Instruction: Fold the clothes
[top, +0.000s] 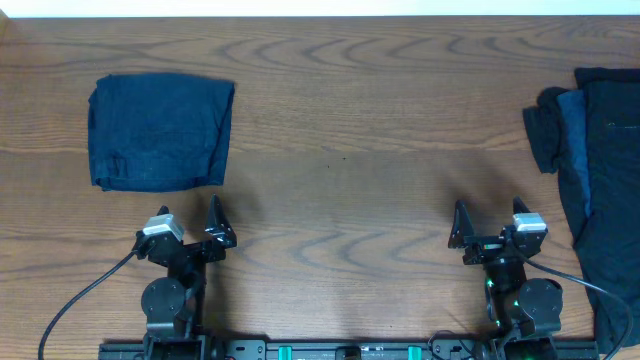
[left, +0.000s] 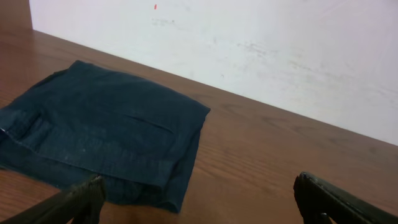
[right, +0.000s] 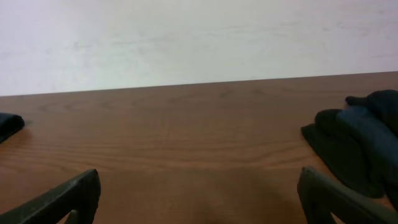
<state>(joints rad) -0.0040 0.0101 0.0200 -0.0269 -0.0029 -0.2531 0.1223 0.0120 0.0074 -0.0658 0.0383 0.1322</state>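
From overhead, I am seeing a folded navy garment (top: 160, 132) lying flat on the bench (top: 340, 120) at far left, and a rumpled heap of dark garments (top: 600, 170) lying at the right edge. My left gripper (top: 188, 212) is sitting near the folded garment, spread wide and holding nothing. My right gripper (top: 488, 210) is likewise gaping wide and holding nothing, apart from the heap.

Through the left wrist camera, the folded garment (left: 106, 137) is lying just ahead of the fingers (left: 81, 199).

Through the right wrist camera, the heap (right: 360, 137) is showing at right.
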